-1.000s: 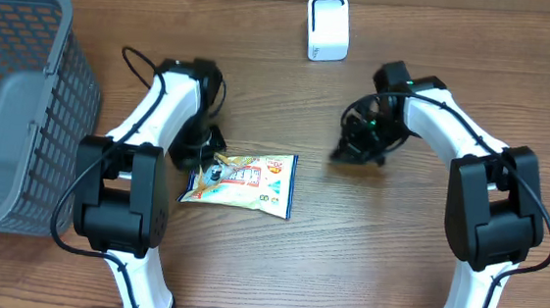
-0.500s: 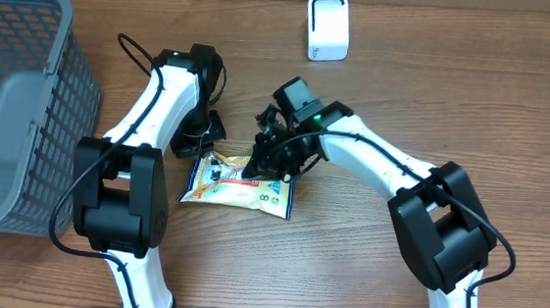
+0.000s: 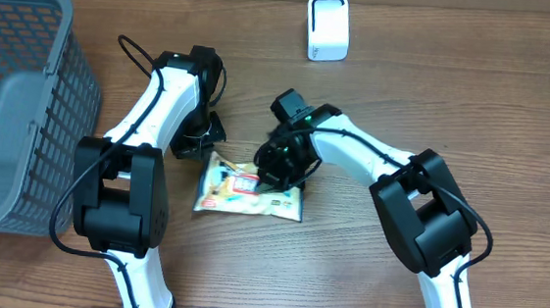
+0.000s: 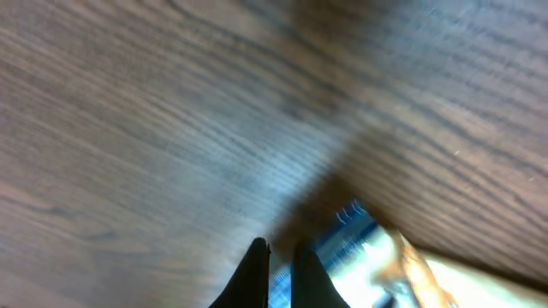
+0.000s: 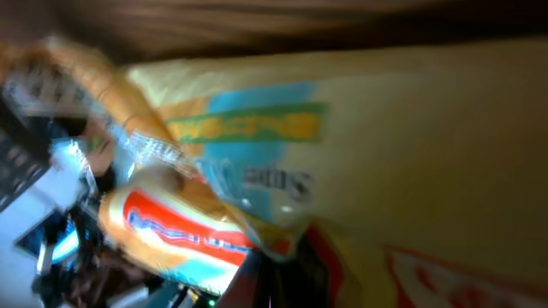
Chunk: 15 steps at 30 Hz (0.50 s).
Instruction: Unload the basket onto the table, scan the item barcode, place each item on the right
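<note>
Wood table (image 3: 474, 121) | snack packet (image 3: 242, 197) flat at frame centre; scanner (image 3: 327, 26) top centre, well apart | left gripper (image 3: 197, 148) clenched at packet's upper-left corner; right gripper (image 3: 284, 169) clenched over top edge, hold unconfirmed | judgement: confirm pinch before lifting, turn barcode toward scanner.

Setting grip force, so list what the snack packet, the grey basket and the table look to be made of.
The snack packet looks like thin printed plastic film, glossy: it crinkles and catches light. The basket seems grey moulded plastic, matte, with open lattice walls. The table shows brown wood grain, low sheen; solid wood or laminate, I cannot tell.
</note>
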Each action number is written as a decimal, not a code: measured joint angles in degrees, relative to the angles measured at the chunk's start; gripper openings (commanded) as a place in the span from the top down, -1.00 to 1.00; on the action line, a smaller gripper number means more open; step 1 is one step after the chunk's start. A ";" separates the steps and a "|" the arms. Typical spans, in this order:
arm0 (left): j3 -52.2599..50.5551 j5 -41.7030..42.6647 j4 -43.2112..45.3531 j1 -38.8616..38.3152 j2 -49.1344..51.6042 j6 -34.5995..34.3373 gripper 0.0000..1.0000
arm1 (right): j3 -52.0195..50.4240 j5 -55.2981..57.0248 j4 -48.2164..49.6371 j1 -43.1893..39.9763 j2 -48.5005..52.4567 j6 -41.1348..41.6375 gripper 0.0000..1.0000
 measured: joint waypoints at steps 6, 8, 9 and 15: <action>-0.07 2.40 1.27 0.00 0.00 2.67 0.92 | 0.20 2.12 -4.26 -5.75 -0.26 -2.03 0.93; 0.57 6.10 0.26 0.00 0.00 5.33 0.92 | 0.20 2.49 -3.72 -7.04 -0.26 -2.38 0.93; 1.38 9.35 -0.31 0.00 0.00 7.58 0.92 | 0.20 2.62 -3.34 -7.34 -0.26 -2.51 0.93; 4.85 26.25 0.44 -0.87 -0.02 16.79 0.92 | -0.13 2.82 -0.24 -7.48 -0.24 -3.06 0.93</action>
